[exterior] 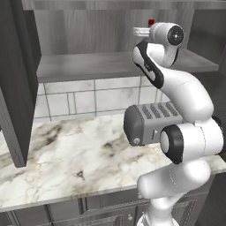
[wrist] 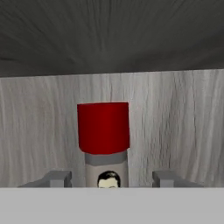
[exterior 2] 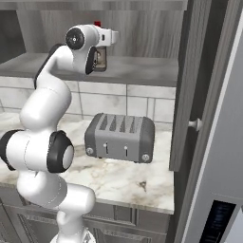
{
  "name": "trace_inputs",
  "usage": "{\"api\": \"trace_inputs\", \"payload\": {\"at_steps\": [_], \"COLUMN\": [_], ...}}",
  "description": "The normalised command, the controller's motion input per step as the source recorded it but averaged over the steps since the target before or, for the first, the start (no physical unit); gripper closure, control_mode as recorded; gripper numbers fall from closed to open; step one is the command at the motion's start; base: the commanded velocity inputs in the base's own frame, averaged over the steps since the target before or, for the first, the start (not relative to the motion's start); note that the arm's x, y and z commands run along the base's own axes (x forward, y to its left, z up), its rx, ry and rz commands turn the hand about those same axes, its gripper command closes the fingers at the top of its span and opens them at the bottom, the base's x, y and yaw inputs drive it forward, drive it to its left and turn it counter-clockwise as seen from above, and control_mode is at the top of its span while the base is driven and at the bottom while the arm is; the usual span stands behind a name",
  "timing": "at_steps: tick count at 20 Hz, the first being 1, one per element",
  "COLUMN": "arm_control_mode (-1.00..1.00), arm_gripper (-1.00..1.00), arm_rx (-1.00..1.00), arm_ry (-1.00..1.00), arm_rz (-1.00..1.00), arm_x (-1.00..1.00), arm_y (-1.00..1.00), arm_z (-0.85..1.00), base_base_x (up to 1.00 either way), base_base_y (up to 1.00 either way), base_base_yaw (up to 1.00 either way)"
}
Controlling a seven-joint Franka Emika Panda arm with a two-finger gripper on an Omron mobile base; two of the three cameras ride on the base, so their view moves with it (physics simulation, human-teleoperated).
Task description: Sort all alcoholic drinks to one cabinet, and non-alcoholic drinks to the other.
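Note:
A squat dark grey bottle with a red cap (wrist: pixel 103 127), one of the alcoholic drinks, stands upright on the grey shelf (exterior: pixel 88 66) of the open wall cabinet, away from its wood-grain back wall. Its cap (exterior: pixel 151 21) peeks above my wrist in the left base view. In the right base view the dark body (exterior 2: pixel 100 59) shows just below my gripper. My gripper (wrist: pixel 111 179) is open, with one fingertip (wrist: pixel 57 178) on each side of the bottle's neck and a gap to it on both sides.
A grey four-slot toaster (exterior 2: pixel 121 137) sits on the marble counter (exterior: pixel 66 154) under the cabinet. The cabinet doors stand open at the left (exterior: pixel 15 88) and at the right (exterior 2: pixel 190 85). A pale fridge front (exterior 2: pixel 223 166) borders the right side.

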Motion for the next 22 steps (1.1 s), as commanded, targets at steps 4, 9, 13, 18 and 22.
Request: {"api": "trace_inputs", "payload": {"at_steps": [4, 9, 13, 18, 22], "arm_control_mode": [-1.00, -1.00, -1.00, -1.00, -1.00], "arm_gripper": [-1.00, -1.00, -1.00, -1.00, -1.00], "arm_rx": [0.00, 0.00, 0.00, 0.00, 0.00], "arm_ry": [0.00, -0.01, 0.00, -0.03, 0.01], "arm_rz": [0.00, 0.00, 0.00, 0.00, 0.00], "arm_x": [-0.14, -0.80, -1.00, -1.00, -1.00], "arm_y": [-0.01, 0.00, 0.00, 0.00, 0.00], "arm_z": [0.00, 0.01, 0.07, 0.26, 0.44], "base_base_x": [0.00, 0.00, 0.00, 0.00, 0.00], "base_base_y": [0.00, 0.00, 0.00, 0.00, 0.00], "base_base_yaw": [0.00, 0.00, 0.00, 0.00, 0.00]}}
